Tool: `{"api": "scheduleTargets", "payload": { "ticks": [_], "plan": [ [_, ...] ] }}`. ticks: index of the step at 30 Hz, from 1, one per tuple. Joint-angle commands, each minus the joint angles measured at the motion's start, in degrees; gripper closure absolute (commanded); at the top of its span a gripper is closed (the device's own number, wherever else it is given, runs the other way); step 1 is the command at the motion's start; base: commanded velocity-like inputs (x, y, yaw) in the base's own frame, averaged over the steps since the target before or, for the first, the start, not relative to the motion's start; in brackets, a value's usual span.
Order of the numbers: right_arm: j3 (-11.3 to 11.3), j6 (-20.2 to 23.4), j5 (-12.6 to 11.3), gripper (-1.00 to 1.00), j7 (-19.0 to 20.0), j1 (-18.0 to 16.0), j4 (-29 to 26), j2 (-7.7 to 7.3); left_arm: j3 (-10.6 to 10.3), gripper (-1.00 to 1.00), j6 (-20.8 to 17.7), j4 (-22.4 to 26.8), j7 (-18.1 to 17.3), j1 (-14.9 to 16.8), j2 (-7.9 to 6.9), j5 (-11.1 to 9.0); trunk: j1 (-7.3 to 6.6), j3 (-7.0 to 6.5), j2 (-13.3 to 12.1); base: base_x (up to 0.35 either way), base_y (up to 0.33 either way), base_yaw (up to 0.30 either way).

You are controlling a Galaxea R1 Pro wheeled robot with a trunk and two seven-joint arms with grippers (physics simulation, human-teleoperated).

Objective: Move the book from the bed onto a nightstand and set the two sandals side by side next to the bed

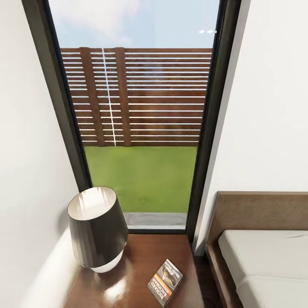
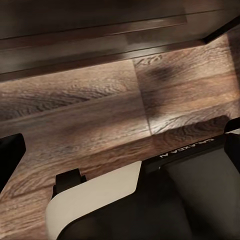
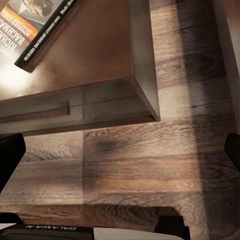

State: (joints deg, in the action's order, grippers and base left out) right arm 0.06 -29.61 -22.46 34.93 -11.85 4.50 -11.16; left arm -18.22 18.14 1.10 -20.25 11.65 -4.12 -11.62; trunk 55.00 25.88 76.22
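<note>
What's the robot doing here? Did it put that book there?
The book lies flat on the nightstand beside a lamp, with the bed to its right. Nothing is touching the book now. Both pincers hang low over the wood floor by the nightstand, each open and empty. I can't tell who placed the book. No sandals are visible here.

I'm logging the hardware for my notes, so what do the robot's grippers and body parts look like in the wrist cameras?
The left gripper's fingers and the right gripper's fingers are plain black blocks at the frame edges. Below them sit black and white body panels bearing white GALAXEA lettering.
</note>
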Motion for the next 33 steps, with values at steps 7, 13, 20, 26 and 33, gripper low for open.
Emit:
{"api": "scheduleTargets", "payload": {
  "ticks": [7,13,20,26,33],
  "plan": [
    [0.0,-0.2,-0.6,-1.00,0.5,-0.1,0.2,-0.07,-0.4,-1.00,0.1,0.0,-0.2,0.0,-0.01,-0.7,0.00,0.06,0.0,0.000,0.000,0.000],
    [0.0,-0.2,-0.5,-1.00,0.5,-0.1,0.2,0.00,-0.3,-1.00,0.2,0.0,-0.1,0.0,-0.01,-1.0,0.00,0.06,0.0,0.000,0.000,0.000],
    [0.0,-0.2,-0.5,-1.00,0.6,-0.1,0.2,3.24,-0.2,-1.00,0.2,0.0,-0.2,0.0,-0.01,-1.0,0.00,0.06,0.0,0.000,0.000,0.000],
    [0.0,-0.2,-0.5,-1.00,0.6,-0.1,0.2,3.74,-0.2,-1.00,0.2,0.0,-0.2,0.0,0.29,-1.0,0.00,0.06,0.0,0.000,0.000,0.000],
    [0.0,-0.2,-0.5,-1.00,0.6,-0.1,0.2,3.78,-0.2,-1.00,0.2,0.0,-0.2,0.0,0.34,-0.9,0.00,0.06,0.0,0.000,0.000,0.000]
  ]
}}
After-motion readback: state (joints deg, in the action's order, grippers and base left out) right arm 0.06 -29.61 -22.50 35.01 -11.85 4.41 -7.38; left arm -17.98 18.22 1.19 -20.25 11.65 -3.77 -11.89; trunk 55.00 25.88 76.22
